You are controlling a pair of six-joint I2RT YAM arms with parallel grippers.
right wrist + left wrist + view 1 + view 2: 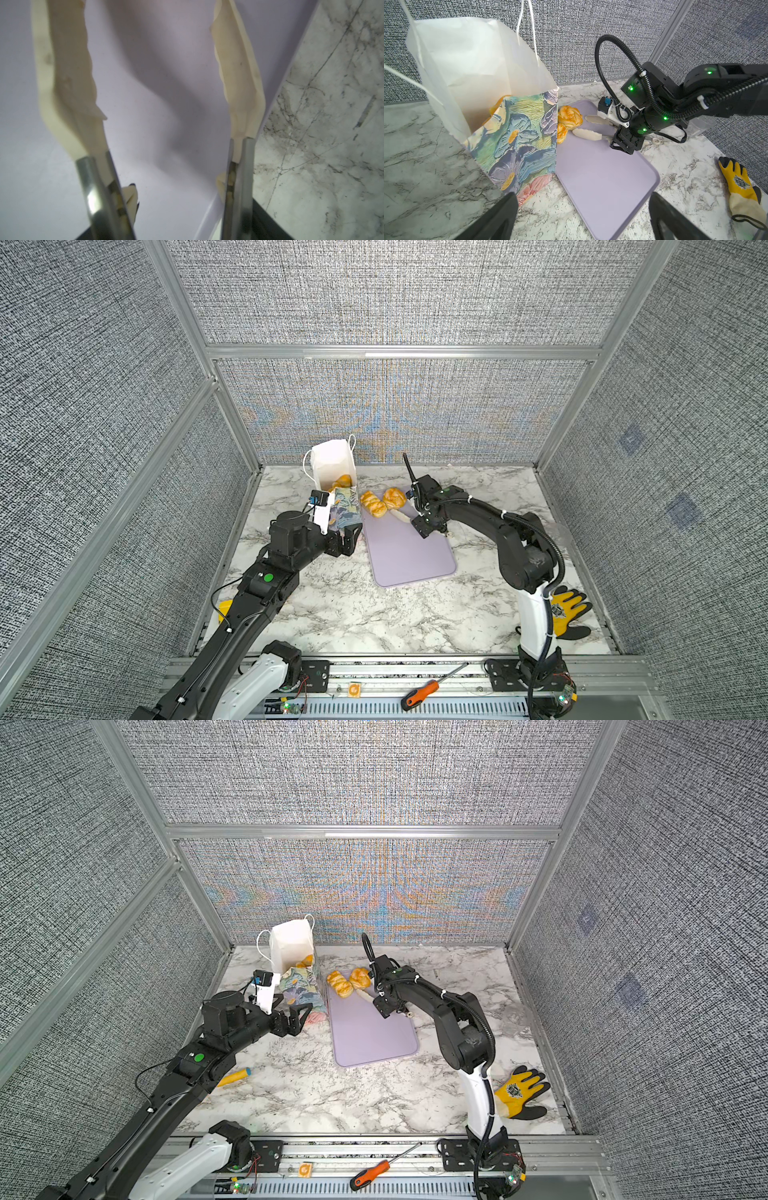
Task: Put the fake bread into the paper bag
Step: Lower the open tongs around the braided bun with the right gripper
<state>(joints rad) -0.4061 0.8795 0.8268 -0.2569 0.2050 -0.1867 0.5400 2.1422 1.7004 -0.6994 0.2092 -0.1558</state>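
glossy ridged fake bread (pixel 394 497) is seen just beside the floral paper bag (pixel 519 145), some inside; the right wrist view instead shows scalloped cream tongs (pixel 66 83), clasped by right fingers (pixel 264 224). left fingers (pixel 496 220) are spread.

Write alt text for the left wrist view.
An open floral paper bag stands beside a lilac tray, with orange fake bread showing inside. Two more pastries lie at the tray's far end, where the right claw holds cream-tipped tongs open close to them. The left claw is open and empty; a yellow glove lies beyond the tray.
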